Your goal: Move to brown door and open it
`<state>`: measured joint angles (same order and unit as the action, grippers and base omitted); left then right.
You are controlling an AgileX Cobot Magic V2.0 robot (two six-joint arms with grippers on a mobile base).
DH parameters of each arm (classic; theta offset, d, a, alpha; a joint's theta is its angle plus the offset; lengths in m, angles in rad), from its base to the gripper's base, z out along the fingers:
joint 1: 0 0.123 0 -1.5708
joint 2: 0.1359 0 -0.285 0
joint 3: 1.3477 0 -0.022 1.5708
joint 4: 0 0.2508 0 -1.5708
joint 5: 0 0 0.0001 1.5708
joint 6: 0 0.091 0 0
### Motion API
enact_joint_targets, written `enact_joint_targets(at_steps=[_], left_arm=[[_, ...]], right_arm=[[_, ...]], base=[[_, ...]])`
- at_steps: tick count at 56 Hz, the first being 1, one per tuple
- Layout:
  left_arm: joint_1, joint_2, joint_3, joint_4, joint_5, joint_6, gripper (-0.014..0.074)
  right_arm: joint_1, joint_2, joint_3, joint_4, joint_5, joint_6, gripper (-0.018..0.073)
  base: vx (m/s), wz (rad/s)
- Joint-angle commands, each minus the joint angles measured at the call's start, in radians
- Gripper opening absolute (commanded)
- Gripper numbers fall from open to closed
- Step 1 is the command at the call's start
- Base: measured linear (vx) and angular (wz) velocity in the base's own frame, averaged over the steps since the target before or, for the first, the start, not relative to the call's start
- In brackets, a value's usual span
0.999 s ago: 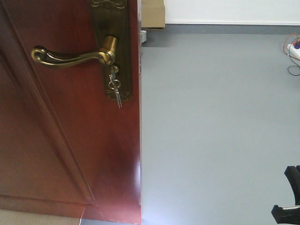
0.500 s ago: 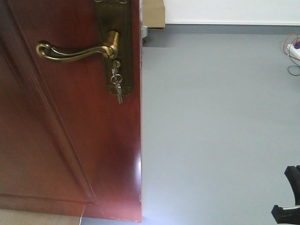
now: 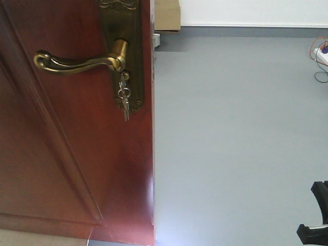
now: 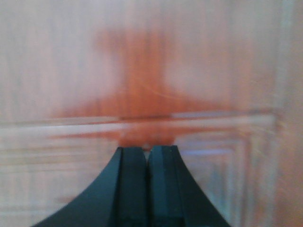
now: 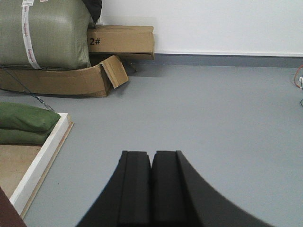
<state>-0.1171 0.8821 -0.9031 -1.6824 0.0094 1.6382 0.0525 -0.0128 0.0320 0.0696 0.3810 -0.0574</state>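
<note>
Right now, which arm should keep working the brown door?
Left. Its shut claw sits right against the brown door, filling its wrist view. The right claw, also shut, faces open grey floor and cardboard boxes.

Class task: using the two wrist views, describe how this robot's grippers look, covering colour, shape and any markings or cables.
The left gripper and the right gripper look alike: two flat matte black fingers that flare outward in a curve toward the base. No markings, labels or cables show on either.
</note>
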Motion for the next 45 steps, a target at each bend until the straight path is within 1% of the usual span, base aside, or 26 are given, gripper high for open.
enact_joint_targets(at_steps=[1,2,4,5,6,7,8,9,10,11,12,13,14,15,16,17,19,20,22,23,25,27,29,32,38,45], left_arm=[[-0.003,-0.011,-0.031,0.156,0.010,-0.151,-0.0006],[-0.003,-0.011,-0.032,0.191,0.012,-0.185,-0.0006],[-0.003,-0.010,-0.037,0.289,0.016,-0.284,-0.0006],[-0.003,-0.010,-0.039,0.332,0.016,-0.351,-0.0006],[-0.003,-0.010,-0.040,0.400,0.016,-0.399,-0.0006],[-0.003,-0.010,-0.040,0.448,0.016,-0.448,-0.0006],[-0.003,-0.010,-0.040,0.524,0.016,-0.499,-0.0006],[-0.003,-0.010,-0.040,0.550,0.016,-0.551,-0.0006],[-0.003,-0.010,-0.040,0.659,0.016,-0.633,-0.0006],[-0.003,-0.010,-0.040,0.688,0.016,-0.690,-0.0006],[-0.003,-0.010,-0.040,0.745,0.016,-0.748,-0.0006],[-0.003,-0.010,-0.040,0.833,0.017,-0.835,-0.0006],[-0.003,-0.010,-0.040,0.891,0.018,-0.894,-0.0006],[-0.003,-0.010,-0.040,0.977,0.020,-0.954,-0.0006],[-0.003,-0.010,-0.040,1.062,0.027,-1.072,-0.0006],[-0.003,-0.010,-0.040,1.118,0.030,-1.100,-0.0006],[-0.003,-0.010,-0.040,1.225,0.041,-1.267,-0.0006],[-0.003,-0.010,-0.040,1.299,0.047,-1.319,-0.0006],[-0.003,-0.010,-0.040,1.387,0.059,-1.415,-0.0006],[-0.003,-0.010,-0.040,1.446,0.067,-1.480,-0.0006],[-0.003,-0.010,-0.040,1.527,0.079,-1.572,-0.0006],[-0.003,-0.010,-0.040,1.589,0.088,-1.638,-0.0006],[-0.003,-0.010,-0.040,1.623,0.091,-1.679,-0.0006],[-0.003,-0.010,-0.040,1.668,0.090,-1.711,-0.0006],[-0.003,-0.010,-0.040,1.664,0.064,-1.717,-0.0006],[-0.003,-0.010,-0.033,1.663,0.061,-1.709,-0.0006]], right_arm=[[0.001,-0.006,0.003,-0.003,-0.080,-0.008,0.0000],[0.001,-0.006,0.003,-0.003,-0.080,-0.008,0.0000],[0.001,-0.006,0.003,-0.003,-0.080,-0.008,0.0000],[0.001,-0.006,0.003,-0.003,-0.080,-0.008,0.0000],[0.001,-0.006,0.003,-0.003,-0.080,-0.008,0.0000],[0.001,-0.006,0.003,-0.003,-0.080,-0.008,0.0000],[0.001,-0.006,0.003,-0.003,-0.080,-0.008,0.0000],[0.001,-0.006,0.003,-0.003,-0.080,-0.008,0.0000],[0.001,-0.006,0.003,-0.003,-0.080,-0.008,0.0000],[0.001,-0.006,0.003,-0.003,-0.080,-0.008,0.0000],[0.001,-0.006,0.003,-0.003,-0.080,-0.008,0.0000],[0.001,-0.006,0.003,-0.003,-0.080,-0.008,0.0000],[0.001,-0.006,0.003,-0.003,-0.080,-0.008,0.0000],[0.001,-0.006,0.003,-0.003,-0.080,-0.008,0.0000],[0.001,-0.006,0.003,-0.003,-0.080,-0.008,0.0000],[0.001,-0.006,0.003,-0.003,-0.080,-0.008,0.0000],[0.001,-0.006,0.003,-0.003,-0.080,-0.008,0.0000],[0.001,-0.006,0.003,-0.003,-0.080,-0.008,0.0000],[0.001,-0.006,0.003,-0.003,-0.080,-0.008,0.0000],[0.001,-0.006,0.003,-0.003,-0.080,-0.008,0.0000],[0.001,-0.006,0.003,-0.003,-0.080,-0.008,0.0000],[0.001,-0.006,0.003,-0.003,-0.080,-0.008,0.0000],[0.001,-0.006,0.003,-0.003,-0.080,-0.008,0.0000],[0.001,-0.006,0.003,-0.003,-0.080,-0.008,0.0000],[0.001,-0.006,0.003,-0.003,-0.080,-0.008,0.0000],[0.001,-0.006,0.003,-0.003,-0.080,-0.008,0.0000]], base=[[0.00,0.00],[0.00,0.00],[0.00,0.00],[0.00,0.00],[0.00,0.00],[0.00,0.00],[0.00,0.00],[0.00,0.00],[0.00,0.00],[0.00,0.00],[0.00,0.00],[0.00,0.00],[0.00,0.00],[0.00,0.00],[0.00,0.00],[0.00,0.00],[0.00,0.00],[0.00,0.00],[0.00,0.00],[0.00,0.00],[0.00,0.00],[0.00,0.00],[0.00,0.00],[0.00,0.00],[0.00,0.00],[0.00,0.00]])
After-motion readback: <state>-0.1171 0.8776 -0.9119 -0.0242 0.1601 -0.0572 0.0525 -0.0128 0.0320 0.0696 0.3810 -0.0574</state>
